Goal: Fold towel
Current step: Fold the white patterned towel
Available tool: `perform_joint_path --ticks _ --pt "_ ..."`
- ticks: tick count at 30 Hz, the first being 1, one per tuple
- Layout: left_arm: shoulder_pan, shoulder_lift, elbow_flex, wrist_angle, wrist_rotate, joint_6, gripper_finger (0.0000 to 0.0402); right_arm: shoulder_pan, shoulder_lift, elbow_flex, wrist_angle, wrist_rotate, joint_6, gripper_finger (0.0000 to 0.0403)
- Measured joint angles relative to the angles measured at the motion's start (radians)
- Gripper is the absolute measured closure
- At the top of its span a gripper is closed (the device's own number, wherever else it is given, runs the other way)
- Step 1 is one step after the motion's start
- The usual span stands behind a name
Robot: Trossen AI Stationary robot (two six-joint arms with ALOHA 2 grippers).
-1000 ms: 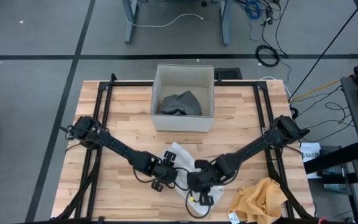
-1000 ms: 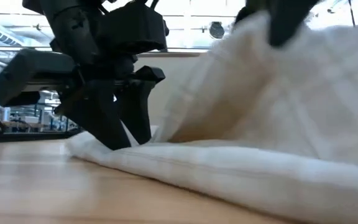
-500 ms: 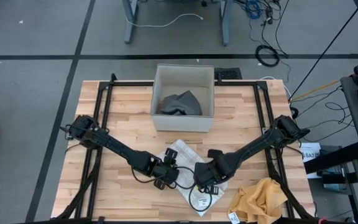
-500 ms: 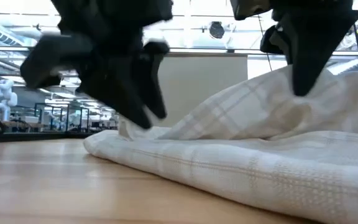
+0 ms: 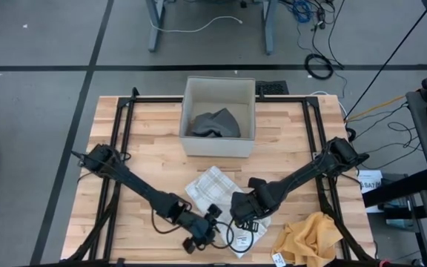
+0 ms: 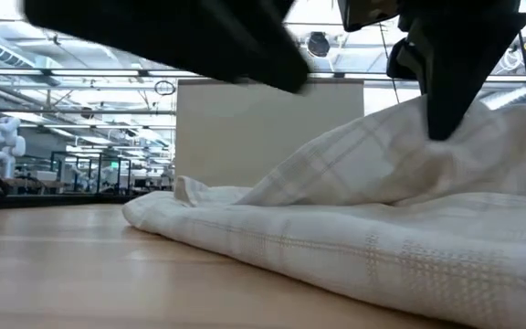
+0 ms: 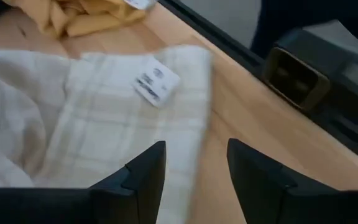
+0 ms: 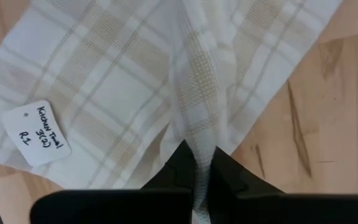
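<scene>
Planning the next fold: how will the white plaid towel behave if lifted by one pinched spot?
Probably floppy: the towel bunches into a ridge where the right claw pinches it. Likely light, and unlikely to slip, judging by its coarse weave.

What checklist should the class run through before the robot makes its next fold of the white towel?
1. Right tool shut on a pinched ridge of the towel: ok.
2. Left tool open and empty, near the table's front edge: ok.
3. Towel lying flat for folding: not ok; in the low view it is bunched and lifted under the right tool.
4. Paper tag lies on the towel's upper face: ok.
5. Yellow cloth apart from the towel: ok.
6. Grey cloth inside the box, out of the way: ok.
</scene>
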State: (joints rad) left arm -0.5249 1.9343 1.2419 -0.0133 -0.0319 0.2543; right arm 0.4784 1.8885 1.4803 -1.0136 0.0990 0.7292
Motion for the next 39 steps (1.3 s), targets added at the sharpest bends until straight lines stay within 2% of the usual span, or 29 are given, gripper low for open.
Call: perform_joint_path --ticks 6,12,15,20,22,26,34,39 --pt "0.050 0.093 0.000 0.164 0.000 -0.006 0.0223 0.000 0.000 0.000 0.027 0.000 0.022 0.0395" --pt "0.100 0.165 0.000 0.249 0.003 -0.038 0.0223 0.012 0.000 -0.002 0.167 -0.002 0.033 0.0382" --pt "0.116 0.194 0.000 0.245 0.020 -0.061 0.0223 0.027 -0.001 -0.002 0.222 -0.038 0.029 0.0364" --pt "0.129 0.217 0.002 0.257 0.028 -0.090 0.0223 0.055 -0.003 -0.003 0.187 -0.058 0.078 0.0309" --pt "0.131 0.217 0.002 0.254 0.027 -0.088 0.0223 0.069 -0.003 -0.003 0.174 -0.096 0.098 0.0284" --pt "0.135 0.217 0.002 0.252 0.027 -0.089 0.0223 0.124 -0.003 -0.002 0.278 -0.182 0.149 0.0246" --pt "0.161 0.217 0.002 0.245 0.026 -0.089 0.0223 0.208 -0.003 -0.001 0.402 -0.178 0.294 0.0232" --pt "0.176 0.217 0.002 0.243 0.025 -0.089 0.0223 0.213 -0.004 0.000 0.217 -0.100 0.336 0.0235"
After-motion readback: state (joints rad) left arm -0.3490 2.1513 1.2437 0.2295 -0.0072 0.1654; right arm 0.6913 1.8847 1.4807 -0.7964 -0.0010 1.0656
